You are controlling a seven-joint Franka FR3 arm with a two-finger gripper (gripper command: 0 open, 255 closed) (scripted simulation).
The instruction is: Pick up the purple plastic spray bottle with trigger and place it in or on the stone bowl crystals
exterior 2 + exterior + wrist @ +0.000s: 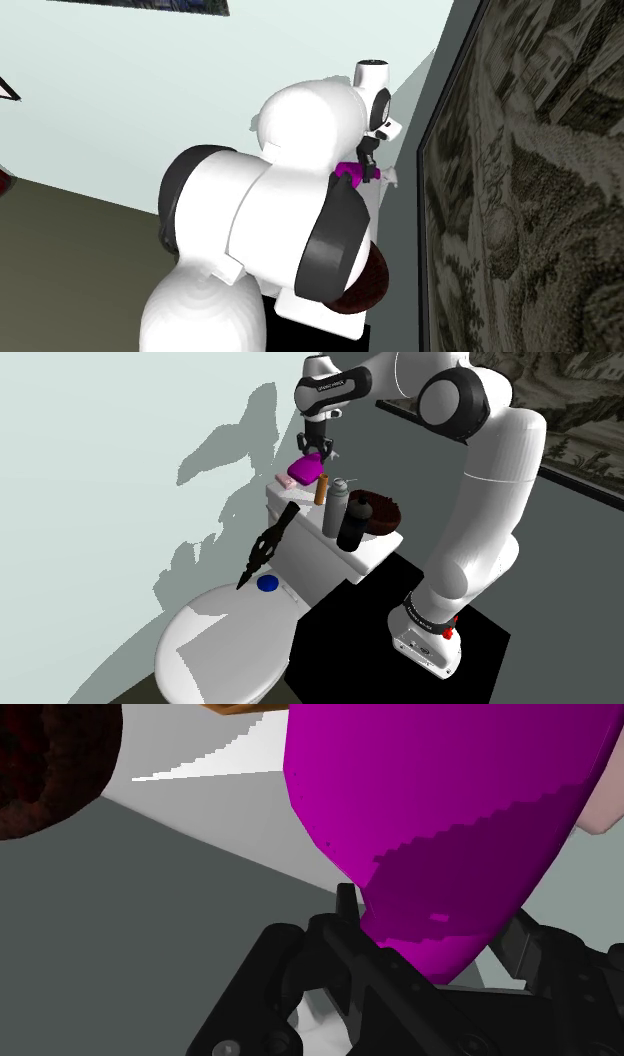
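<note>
The white arm point(500, 482) rose from the black stand point(350, 632) and bent over a white toilet, its bulk blocking much of the second exterior view point(300, 180). A framed, dark woven-looking picture point(520, 200) hung on the grey wall behind the arm. The toilet's tank point(310, 557) stood against the grey wall, with the closed toilet lid point(220, 647) in front of it.

On top of the tank, the end nearest the arm held the dark reddish-brown bowl point(380, 512), rough inside. Just beside it, toward the tank's front edge, stood a black bottle point(355, 524) and a grey bottle point(335, 507), close together. Next along was an upright orange-brown cylinder point(321, 490).

The purple spray bottle point(304, 472) was at the tank top's far end, near the corner by the wall, well apart from the bowl. A small pale pink thing point(284, 482) lay beside it at the very end. I could not tell whether the bottle rested on the tank or hung just clear of it.

The black gripper point(319, 452) pointed down directly over the bottle. In the wrist view the bottle's magenta body point(440, 804) narrowed down between the fingers point(345, 899), which pinched it from both sides.

A black pliers-like tool point(265, 547) leaned against the tank's front face, its tip over the toilet lid. A small blue disc point(267, 584) lay at the lid's rear edge, just beside that tip.
</note>
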